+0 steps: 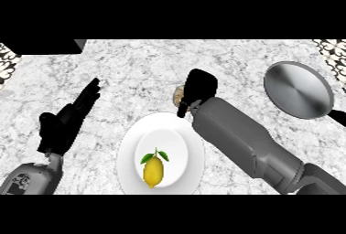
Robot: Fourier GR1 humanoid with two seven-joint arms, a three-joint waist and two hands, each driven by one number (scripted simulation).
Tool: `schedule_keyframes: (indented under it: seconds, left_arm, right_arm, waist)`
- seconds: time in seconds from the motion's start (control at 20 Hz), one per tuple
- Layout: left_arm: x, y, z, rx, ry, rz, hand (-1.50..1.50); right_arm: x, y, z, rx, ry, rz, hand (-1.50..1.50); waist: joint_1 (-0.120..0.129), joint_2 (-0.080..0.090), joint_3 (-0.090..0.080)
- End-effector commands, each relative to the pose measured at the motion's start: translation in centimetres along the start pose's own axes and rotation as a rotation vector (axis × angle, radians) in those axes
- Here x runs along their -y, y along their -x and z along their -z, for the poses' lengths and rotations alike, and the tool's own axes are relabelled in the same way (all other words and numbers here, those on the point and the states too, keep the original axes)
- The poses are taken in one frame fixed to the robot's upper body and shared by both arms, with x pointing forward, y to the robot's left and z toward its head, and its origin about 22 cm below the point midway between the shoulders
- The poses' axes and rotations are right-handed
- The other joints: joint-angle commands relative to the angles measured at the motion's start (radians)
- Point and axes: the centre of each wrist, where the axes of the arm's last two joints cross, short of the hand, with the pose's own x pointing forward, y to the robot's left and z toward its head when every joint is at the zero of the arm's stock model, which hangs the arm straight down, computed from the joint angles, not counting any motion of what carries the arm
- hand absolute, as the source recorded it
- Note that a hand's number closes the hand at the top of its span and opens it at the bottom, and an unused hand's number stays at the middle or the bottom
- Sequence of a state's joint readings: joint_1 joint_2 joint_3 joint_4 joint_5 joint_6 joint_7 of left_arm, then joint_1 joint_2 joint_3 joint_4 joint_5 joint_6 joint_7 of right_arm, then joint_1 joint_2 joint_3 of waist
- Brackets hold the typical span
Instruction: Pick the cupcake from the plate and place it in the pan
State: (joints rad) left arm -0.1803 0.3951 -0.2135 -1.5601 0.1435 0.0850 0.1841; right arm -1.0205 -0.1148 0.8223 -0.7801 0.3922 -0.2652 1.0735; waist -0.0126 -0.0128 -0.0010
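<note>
Most of the cupcake [179,93] is hidden: only a pale, rounded sliver shows at the left edge of the right hand [198,89], whose fingers curl round it just above the far rim of the white plate [192,137]. One lemon [154,170] with green leaves lies on that plate. At the upper right sits the grey pan [297,89], its dark handle cut off by the edge. Near the left side, the left hand [66,122] rests with straight fingers over the marbled counter [135,68], holding nothing.
</note>
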Motion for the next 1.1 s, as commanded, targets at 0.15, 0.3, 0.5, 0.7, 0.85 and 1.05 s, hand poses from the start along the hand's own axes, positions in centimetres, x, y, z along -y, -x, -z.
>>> schedule_keyframes:
  seconds: [0.15,0.3,0.5,0.7,0.85,1.05]
  left_arm:
    - [0.2,1.9,-0.8,-0.025,0.001,0.011,0.00]
    - [-0.1,0.5,-1.4,-0.004,0.000,0.001,0.00]
    - [-0.9,0.4,-1.0,0.001,-0.010,-0.011,0.00]
    - [-1.4,1.4,-0.6,-0.009,-0.042,-0.005,0.00]
    - [-0.7,0.0,-1.4,0.008,-0.017,-0.010,0.00]
    - [-0.2,0.9,-1.2,-0.008,-0.004,-0.005,0.00]
  right_arm:
    - [3.7,-2.5,-1.4,0.016,0.436,0.060,1.50]
    - [6.0,-1.5,-0.3,-0.026,0.499,0.122,1.50]
    - [6.0,-0.5,0.2,-0.078,0.537,0.187,1.50]
    - [6.8,2.6,1.4,-0.094,0.597,0.253,1.50]
    - [7.2,5.7,2.9,-0.113,0.622,0.342,1.50]
    - [8.6,10.4,4.8,-0.148,0.654,0.339,1.50]
  waist:
    - [-0.018,-0.008,-0.001]
    - [-0.008,-0.007,0.001]
    - [-0.008,0.000,0.001]
    - [-0.030,0.003,0.001]
    - [-0.011,0.003,0.002]
    - [-0.002,0.009,0.002]
